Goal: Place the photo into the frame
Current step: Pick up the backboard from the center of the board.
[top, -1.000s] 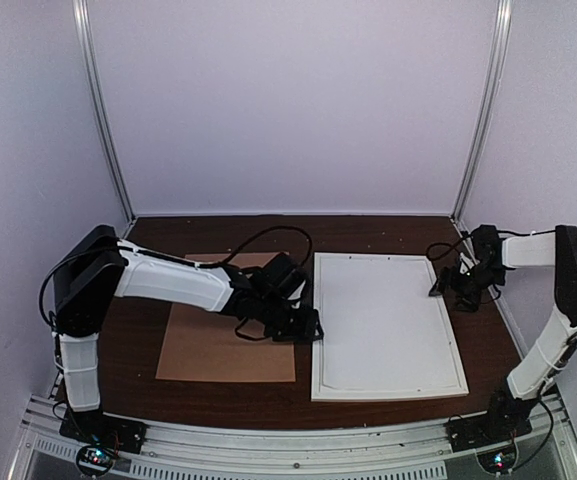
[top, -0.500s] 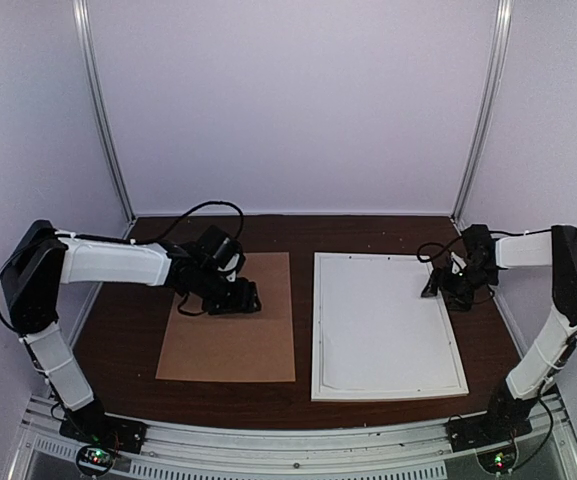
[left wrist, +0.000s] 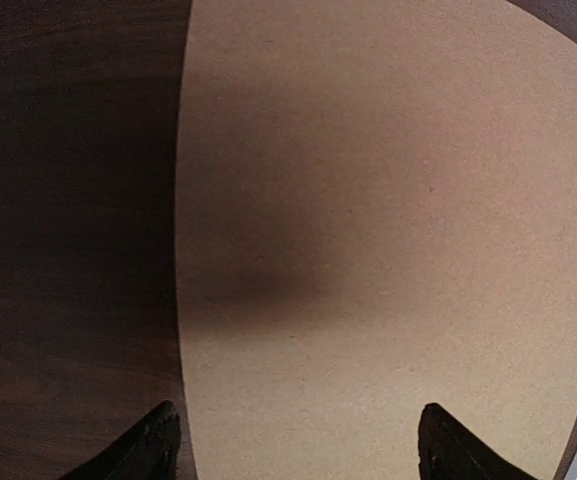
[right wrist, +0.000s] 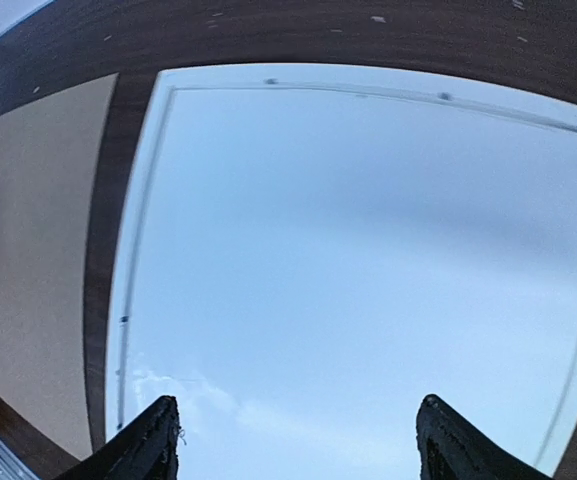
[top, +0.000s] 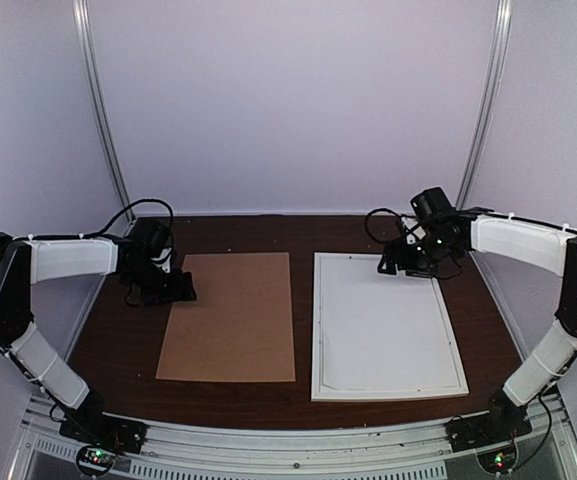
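Note:
The white frame (top: 317, 330) lies flat on the right half of the table, and a plain white surface (top: 388, 320) fills it. No sunset print shows in any view. My right gripper (top: 390, 266) is open and empty, hovering over the frame's far edge. In the right wrist view its fingertips (right wrist: 158, 435) spread wide above the white surface, with the frame's rim (right wrist: 136, 250) to the left. My left gripper (top: 186, 293) is open and empty at the far left edge of the brown backing board (top: 233, 315). It straddles that edge in the left wrist view (left wrist: 293, 455).
The brown board (left wrist: 388, 200) lies flat on the dark wooden table (top: 118, 340), left of the frame with a narrow gap between them; it also shows in the right wrist view (right wrist: 38, 260). Enclosure walls and metal posts (top: 103, 110) stand round the table.
My left arm has swung left from the frame's left edge across the brown board to its far left edge. My right gripper has moved left from the frame's far right corner along its far edge.

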Available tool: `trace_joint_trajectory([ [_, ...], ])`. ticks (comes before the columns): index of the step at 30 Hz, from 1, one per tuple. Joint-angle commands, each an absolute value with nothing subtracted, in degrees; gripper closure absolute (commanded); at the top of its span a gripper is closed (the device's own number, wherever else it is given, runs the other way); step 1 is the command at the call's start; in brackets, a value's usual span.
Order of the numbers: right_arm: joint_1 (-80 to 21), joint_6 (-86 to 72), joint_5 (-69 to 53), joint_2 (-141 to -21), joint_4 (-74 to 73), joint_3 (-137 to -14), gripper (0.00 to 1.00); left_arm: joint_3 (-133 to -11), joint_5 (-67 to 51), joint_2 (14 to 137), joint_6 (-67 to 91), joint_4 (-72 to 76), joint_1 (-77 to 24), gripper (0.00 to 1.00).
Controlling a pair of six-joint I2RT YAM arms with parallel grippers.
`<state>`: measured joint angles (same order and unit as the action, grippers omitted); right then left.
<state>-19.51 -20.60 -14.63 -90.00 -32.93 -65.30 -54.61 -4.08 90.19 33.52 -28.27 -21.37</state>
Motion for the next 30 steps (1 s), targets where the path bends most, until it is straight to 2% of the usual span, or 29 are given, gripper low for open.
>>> trace_joint_trajectory([
  [1,-30.96,-24.13,-13.02,-95.74,-33.9,-73.54,0.19,-53.71,-7.0,89.56,29.66,-28.65,-16.91,0.17],
  [7,-41.92,-26.21,-13.54,-108.24,-34.21,-86.17,0.19,-53.18,-8.65,90.21,27.64,-27.45,-12.8,0.13],
  [11,-46.08,-27.16,-14.16,-115.11,-34.28,-92.52,0.19,-53.26,-8.23,90.09,26.62,-27.27,-12.01,0.07],
  [19,-48.37,-28.82,-14.95,-124.43,-34.93,-99.4,0.19,-54.5,-8.23,93.1,25.71,-28.15,-10.84,0.06],
  [30,-48.33,-29.92,-14.76,-129.31,-35.46,-102.55,0.19,-55.9,-9.66,97.73,24.56,-29.09,-10.55,0.06],
])
